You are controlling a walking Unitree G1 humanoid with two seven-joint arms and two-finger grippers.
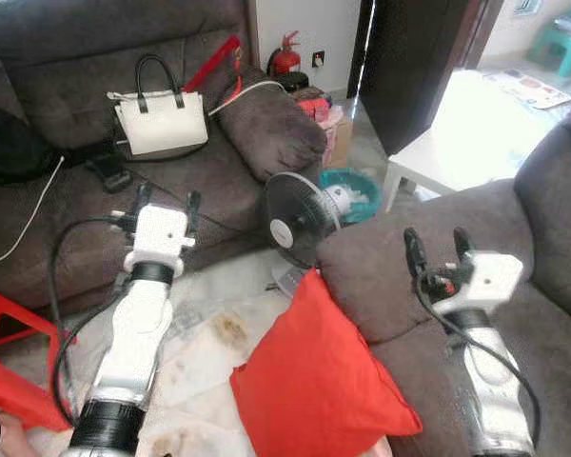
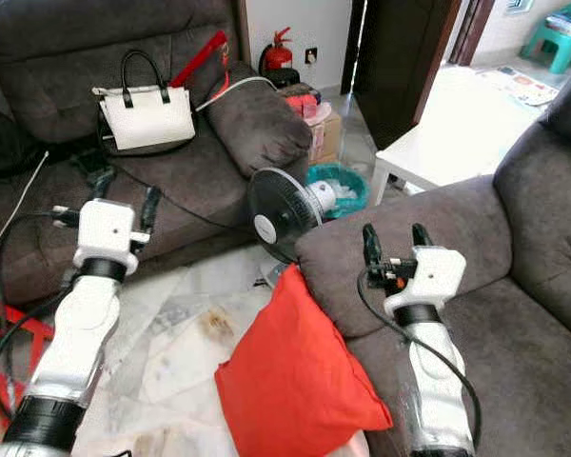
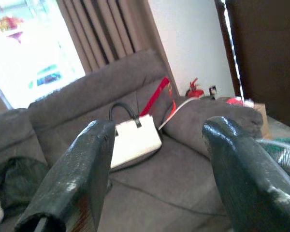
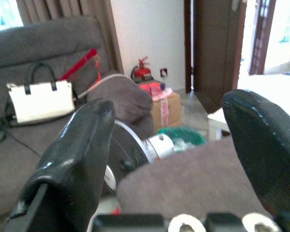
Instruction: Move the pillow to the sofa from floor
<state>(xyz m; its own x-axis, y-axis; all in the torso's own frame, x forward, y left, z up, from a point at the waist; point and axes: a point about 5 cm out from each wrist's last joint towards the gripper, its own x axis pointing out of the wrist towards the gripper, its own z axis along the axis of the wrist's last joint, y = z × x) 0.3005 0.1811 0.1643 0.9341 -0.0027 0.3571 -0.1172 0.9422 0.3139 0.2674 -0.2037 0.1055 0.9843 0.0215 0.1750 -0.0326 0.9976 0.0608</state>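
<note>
You've got the red pillow (image 1: 314, 381) down low in front of you, standing on the pale floor (image 1: 205, 347) and leaning against the front of the near sofa (image 1: 428, 248), just under its padded armrest, so it is not yet on the seat. Your right gripper (image 1: 440, 249) is up over that armrest, above and to the right of the pillow, fingers spread wide with nothing between them; the right wrist view shows the same gap with the armrest just beyond the fingertips. Your left gripper (image 1: 167, 204) hangs over the floor in front of the far sofa (image 1: 67, 114), also spread wide and empty, well apart from the pillow. Between the two sofas a small black fan (image 1: 300, 221) stands on the floor, just beside the pillow's top corner, with a teal basket (image 1: 362, 195) behind it. On the far sofa's seat you can see a white handbag (image 1: 160, 119) with black handles, a dark bundle (image 1: 9, 143) at the left end, and a white cable (image 1: 24, 224) trailing across the cushion. A red fire extinguisher (image 1: 285, 55) sits by the wall behind that sofa's armrest, a white low table (image 1: 466, 133) stands to the right in bright light, and a red stool (image 1: 14, 357) is at your left.
</note>
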